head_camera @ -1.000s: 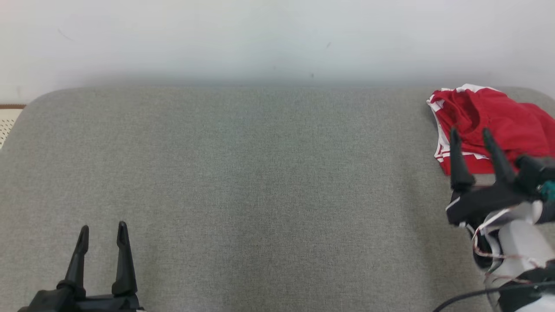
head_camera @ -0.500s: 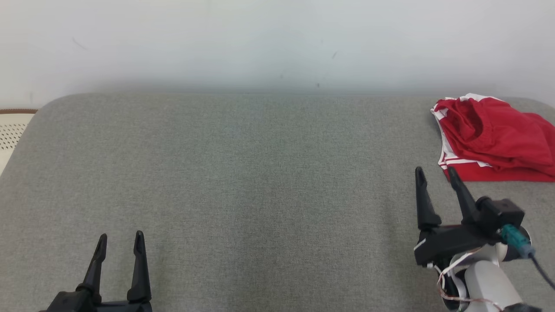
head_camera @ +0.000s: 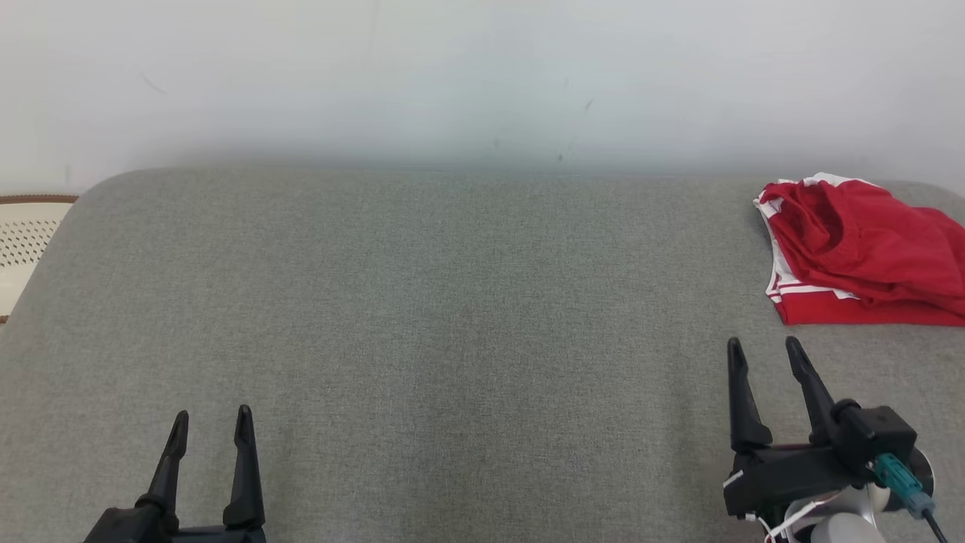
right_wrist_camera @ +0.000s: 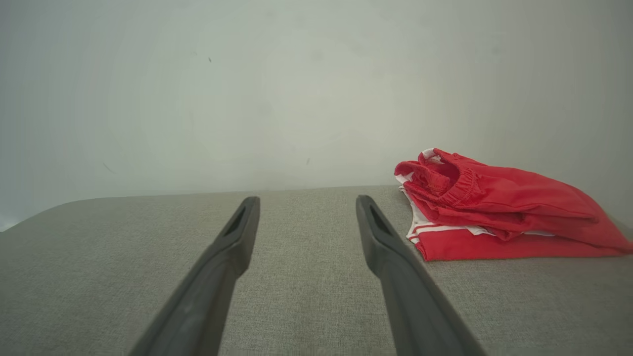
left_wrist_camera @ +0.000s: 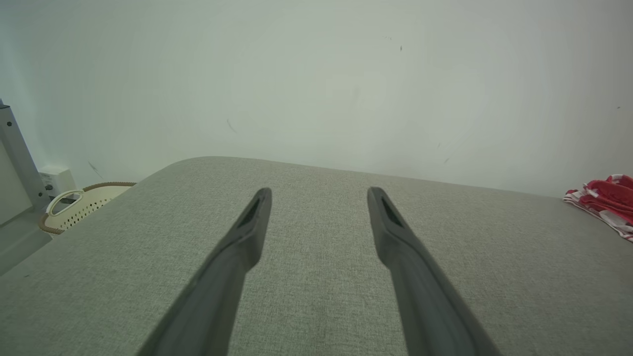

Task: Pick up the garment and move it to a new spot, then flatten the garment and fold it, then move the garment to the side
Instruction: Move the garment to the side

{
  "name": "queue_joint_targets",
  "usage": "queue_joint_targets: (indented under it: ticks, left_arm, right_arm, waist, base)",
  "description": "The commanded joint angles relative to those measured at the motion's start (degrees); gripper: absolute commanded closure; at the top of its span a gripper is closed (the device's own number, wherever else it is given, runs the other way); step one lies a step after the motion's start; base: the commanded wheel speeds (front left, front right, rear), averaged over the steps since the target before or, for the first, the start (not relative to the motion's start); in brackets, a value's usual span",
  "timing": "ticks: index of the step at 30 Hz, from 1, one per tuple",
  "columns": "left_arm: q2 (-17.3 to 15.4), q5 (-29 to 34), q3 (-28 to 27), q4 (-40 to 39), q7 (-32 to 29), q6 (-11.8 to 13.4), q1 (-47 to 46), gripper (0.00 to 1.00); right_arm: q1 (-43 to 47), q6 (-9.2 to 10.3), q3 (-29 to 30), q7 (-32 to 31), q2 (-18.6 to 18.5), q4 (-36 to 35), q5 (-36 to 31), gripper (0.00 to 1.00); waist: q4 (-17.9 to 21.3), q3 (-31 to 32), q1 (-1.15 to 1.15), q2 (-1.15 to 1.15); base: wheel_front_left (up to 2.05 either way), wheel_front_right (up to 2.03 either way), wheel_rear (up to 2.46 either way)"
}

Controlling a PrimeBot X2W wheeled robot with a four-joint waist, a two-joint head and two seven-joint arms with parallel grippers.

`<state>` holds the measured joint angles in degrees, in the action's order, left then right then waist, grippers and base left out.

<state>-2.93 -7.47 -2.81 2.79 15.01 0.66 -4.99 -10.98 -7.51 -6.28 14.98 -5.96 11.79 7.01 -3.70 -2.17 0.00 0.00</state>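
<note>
From the head view, the grey padded table (head_camera: pixel 452 302) runs out to a pale wall. The garment (head_camera: pixel 829 311) lies at the far right edge as a flat, folded red layer with striped trim on its left side. A smaller red garment (head_camera: pixel 867 234) is bunched on top of it, and no numerals show. The left gripper (head_camera: pixel 212 413) sits at the near left and the right gripper (head_camera: pixel 763 343) at the near right, just short of the pile. Both stand wide apart and carry nothing. A perforated basket (head_camera: pixel 22 241) peeks in past the table's left end.

The left wrist view looks along the left gripper (left_wrist_camera: pixel 319 193), spread wide over bare cloth, with the red pile (left_wrist_camera: pixel 606 195) well away at the right.

In the right wrist view the right gripper (right_wrist_camera: pixel 307 200) is likewise wide and empty. The garment (right_wrist_camera: pixel 494 249) lies ahead and to its right, apart from the fingers.

Folded and lying at the side, the garment seems to be at the closing step. Any further handling would call for a reach to the far right and lifting the upper piece off first.
</note>
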Motion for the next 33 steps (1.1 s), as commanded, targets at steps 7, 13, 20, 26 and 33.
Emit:
queue_joint_targets:
  ticks: [7, 13, 20, 26, 33]
  left_arm:
    - [0.0, 0.6, 0.4, 0.4, 0.2, -0.4, 0.7, 0.0]
    - [0.0, 0.6, 0.4, 0.6, 0.2, -0.9, 0.4, 0.0]
    - [0.0, 0.4, 0.3, 0.9, 0.2, -0.9, 0.4, 0.0]
    - [0.0, -0.2, 0.0, 0.8, 0.2, -1.1, 1.0, 0.0]
    - [0.0, -0.4, 0.1, 0.4, 0.2, -1.1, 1.4, 0.0]
  right_arm:
    - [3.9, 0.05, 0.8, 0.3, 1.8, -2.0, -1.1, 0.0]
    - [5.0, 0.05, 0.1, 0.3, 2.5, -1.8, -1.9, 0.0]
    - [5.5, 0.05, -0.5, 0.3, 2.9, -1.1, -2.6, 0.0]
    - [4.6, 0.05, -1.3, 0.3, 3.0, -0.2, -2.8, 0.0]
    - [4.1, 0.05, -1.2, 0.3, 3.1, 0.0, -2.9, 0.0]
  waist:
    - [0.0, 0.2, 0.0, 0.0]
    - [0.3, 0.4, 0.0, 0.0]
    - [0.2, 0.8, 0.0, 0.0]
    - [0.5, 0.9, 0.0, 0.0]
    - [0.8, 0.7, 0.0, 0.0]
  base:
    - [0.0, 0.0, 0.0]
    - [0.0, 0.0, 0.0]
    - [0.0, 0.0, 0.0]
    - [0.0, 0.0, 0.0]
    - [0.0, 0.0, 0.0]
